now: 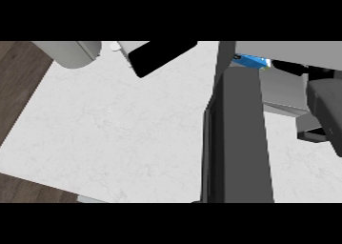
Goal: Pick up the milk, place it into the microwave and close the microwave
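Head view, steep look down on a pale marbled counter (110,128). Milk (248,61) sits at upper right of frame, inside the microwave (300,50), only a bright blue sliver showing past the door's top edge. The visible part runs long left to right, dipping slightly toward the right; which end is the top cannot be told. Blue face with a touch of white and green at its right end. Microwave door (236,138) stands open, a tall dark grey slab down frame centre-right. Right hand (315,134) at right edge, dark; finger state cannot be told. Left hand (161,56) not in view; fingers cannot be told.
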Action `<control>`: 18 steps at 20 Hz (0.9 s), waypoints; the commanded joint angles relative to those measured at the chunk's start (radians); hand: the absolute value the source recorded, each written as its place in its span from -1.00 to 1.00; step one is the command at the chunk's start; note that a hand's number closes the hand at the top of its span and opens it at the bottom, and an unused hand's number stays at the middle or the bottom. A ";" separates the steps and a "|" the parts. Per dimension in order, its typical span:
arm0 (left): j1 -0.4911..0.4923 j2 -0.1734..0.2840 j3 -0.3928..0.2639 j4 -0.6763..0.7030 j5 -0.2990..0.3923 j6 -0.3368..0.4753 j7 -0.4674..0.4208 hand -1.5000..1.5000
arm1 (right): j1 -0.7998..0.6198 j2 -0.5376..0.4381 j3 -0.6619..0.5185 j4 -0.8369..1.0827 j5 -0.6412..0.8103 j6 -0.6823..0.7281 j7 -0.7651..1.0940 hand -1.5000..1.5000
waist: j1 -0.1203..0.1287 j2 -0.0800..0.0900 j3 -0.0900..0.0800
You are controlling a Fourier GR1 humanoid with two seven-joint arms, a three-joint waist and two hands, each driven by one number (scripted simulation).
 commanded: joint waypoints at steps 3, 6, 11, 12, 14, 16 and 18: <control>-0.028 0.009 -0.005 0.020 -0.025 0.004 0.004 -1.00 | -0.042 0.084 -0.010 -0.009 -0.018 0.129 -0.046 -1.00 | 0.001 -0.011 -0.001; -0.030 0.009 -0.020 0.022 -0.038 -0.004 0.010 -1.00 | -0.077 0.093 0.046 0.032 0.040 0.121 0.046 -1.00 | 0.012 -0.018 -0.007; -0.054 0.017 -0.019 0.038 -0.045 0.011 0.018 -1.00 | -0.122 0.150 0.070 0.040 0.068 0.035 0.109 -1.00 | 0.008 -0.020 -0.008; -0.053 0.015 -0.022 0.049 -0.042 -0.005 0.008 -1.00 | -0.118 0.178 0.053 0.033 0.052 -0.011 0.104 -1.00 | 0.016 -0.018 -0.009; -0.052 0.006 -0.039 0.052 -0.045 -0.003 0.015 -1.00 | -0.137 0.189 0.061 0.038 0.060 -0.006 0.127 -1.00 | 0.003 -0.024 -0.009; -0.071 0.012 -0.038 0.056 -0.053 0.012 0.022 -1.00 | -0.174 0.193 0.048 0.023 0.048 -0.021 0.145 -1.00 | -0.001 -0.022 -0.008; -0.058 0.011 -0.046 0.060 -0.054 -0.008 0.020 -1.00 | -0.157 0.235 0.050 0.019 0.053 -0.050 0.117 -1.00 | 0.005 -0.025 -0.007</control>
